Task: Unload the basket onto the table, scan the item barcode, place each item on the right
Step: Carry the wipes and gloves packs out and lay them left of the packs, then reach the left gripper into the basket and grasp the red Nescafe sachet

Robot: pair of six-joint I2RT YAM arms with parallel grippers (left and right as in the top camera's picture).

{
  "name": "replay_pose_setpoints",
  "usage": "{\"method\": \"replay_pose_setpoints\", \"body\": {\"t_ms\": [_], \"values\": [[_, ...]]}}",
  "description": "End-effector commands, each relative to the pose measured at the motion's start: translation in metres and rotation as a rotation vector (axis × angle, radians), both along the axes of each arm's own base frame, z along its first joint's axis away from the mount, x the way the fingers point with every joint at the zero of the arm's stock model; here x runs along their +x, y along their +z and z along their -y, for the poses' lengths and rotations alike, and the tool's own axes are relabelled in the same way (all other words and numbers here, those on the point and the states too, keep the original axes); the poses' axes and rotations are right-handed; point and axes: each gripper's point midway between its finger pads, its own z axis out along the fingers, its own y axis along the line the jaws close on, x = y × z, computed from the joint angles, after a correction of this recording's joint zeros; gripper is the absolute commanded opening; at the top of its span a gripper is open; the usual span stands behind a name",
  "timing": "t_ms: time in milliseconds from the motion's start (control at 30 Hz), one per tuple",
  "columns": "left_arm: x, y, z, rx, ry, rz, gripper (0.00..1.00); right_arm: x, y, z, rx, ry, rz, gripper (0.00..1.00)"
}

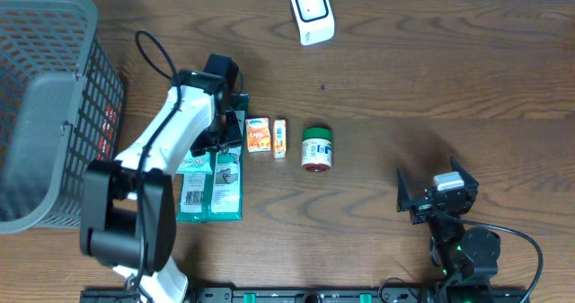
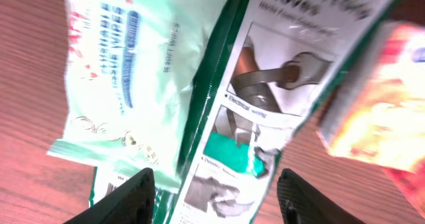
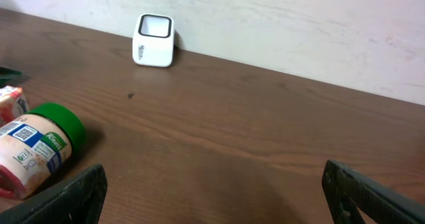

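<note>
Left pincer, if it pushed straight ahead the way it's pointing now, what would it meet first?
Most likely the gloves packet, centred between the left pincer's open jaws in its wrist view. The pale wipes pack lies off to one side. Depth is hard to judge.

Overhead looks straight down on the whole worktop (image 1: 404, 78). Left wrist cam's jammed right up over the packs (image 2: 279, 71), facing down. Right one sits low on the near side, looking far toward the scanner (image 3: 153, 40), which overhead catches too.
</note>
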Motion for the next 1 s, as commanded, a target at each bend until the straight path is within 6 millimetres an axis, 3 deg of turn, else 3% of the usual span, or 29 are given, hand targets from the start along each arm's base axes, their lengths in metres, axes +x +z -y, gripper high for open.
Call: {"method": "replay_pose_setpoints", "body": {"t_ms": [0, 133, 233, 300, 367, 467, 500, 600, 667, 800, 933, 967], "values": [[0.015, 0.056, 0.002, -0.036, -0.010, 0.177, 0.64, 0.000, 0.000, 0.001, 0.014, -0.007, -0.003, 0.99], [0.014, 0.106, 0.001, -0.055, -0.073, 0.310, 0.68, 0.000, -0.001, 0.001, 0.014, -0.007, -0.004, 0.99], [0.010, 0.147, -0.015, -0.007, -0.065, 0.404, 0.69, 0.000, 0.000, 0.001, 0.014, -0.007, -0.003, 0.99], [0.007, 0.182, -0.036, 0.037, -0.017, 0.464, 0.71, 0.000, 0.000, 0.001, 0.014, -0.007, -0.003, 0.99], [0.009, 0.218, -0.065, 0.096, 0.039, 0.523, 0.72, 0.000, 0.000, 0.001, 0.014, -0.007, -0.003, 0.99], [0.011, 0.257, -0.106, 0.153, 0.137, 0.606, 0.72, 0.000, 0.000, 0.001, 0.014, -0.007, -0.003, 0.99], [0.010, 0.274, -0.132, 0.175, 0.212, 0.650, 0.72, 0.000, 0.000, 0.001, 0.014, -0.007, -0.003, 0.99], [0.004, 0.295, -0.195, 0.234, 0.403, 0.731, 0.72, 0.000, 0.000, 0.001, 0.014, -0.007, -0.003, 0.99], [-0.004, 0.298, -0.238, 0.277, 0.524, 0.751, 0.72, 0.000, 0.000, 0.001, 0.014, -0.007, -0.003, 0.99], [-0.013, 0.277, -0.295, 0.195, 0.676, 0.733, 0.72, 0.000, 0.000, 0.001, 0.014, -0.007, -0.003, 0.99], [-0.017, 0.231, -0.338, 0.177, 0.691, 0.606, 0.73, 0.000, 0.000, 0.001, 0.014, -0.007, -0.003, 0.99], [-0.014, 0.206, -0.348, 0.169, 0.662, 0.533, 0.73, 0.000, 0.000, 0.001, 0.014, -0.007, -0.003, 0.99]]}}
